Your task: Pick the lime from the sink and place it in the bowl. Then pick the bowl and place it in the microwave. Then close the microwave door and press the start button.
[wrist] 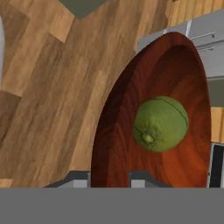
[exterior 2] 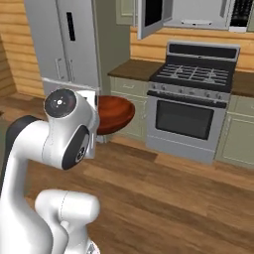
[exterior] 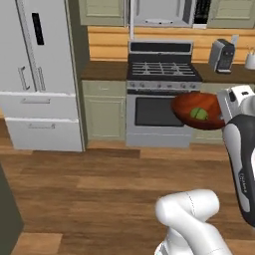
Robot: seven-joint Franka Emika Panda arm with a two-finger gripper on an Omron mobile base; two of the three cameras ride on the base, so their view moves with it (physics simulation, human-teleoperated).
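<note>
The gripper [wrist: 109,177] is clamped on the near rim of the bowl [wrist: 175,78] — one fingertip on each side of the wall — carrying it above the floor. The lime [wrist: 160,124] rests inside the bowl. Beyond the bowl — stove [exterior: 162,94], the microwave [exterior: 162,12] above it, the microwave door [exterior 2: 153,17] open.

- Bowl [exterior 2: 115,114]: reddish-brown, held up beside the white arm [exterior 2: 64,134], above the wood floor [exterior 2: 168,198].
- Stove [exterior 2: 191,104]: right of bowl, black oven window.
- Microwave [exterior 2: 198,12]: above stove, microwave door [exterior 2: 151,15] swung open.
- Refrigerator [exterior 2: 67,44]: behind the arm.
</note>
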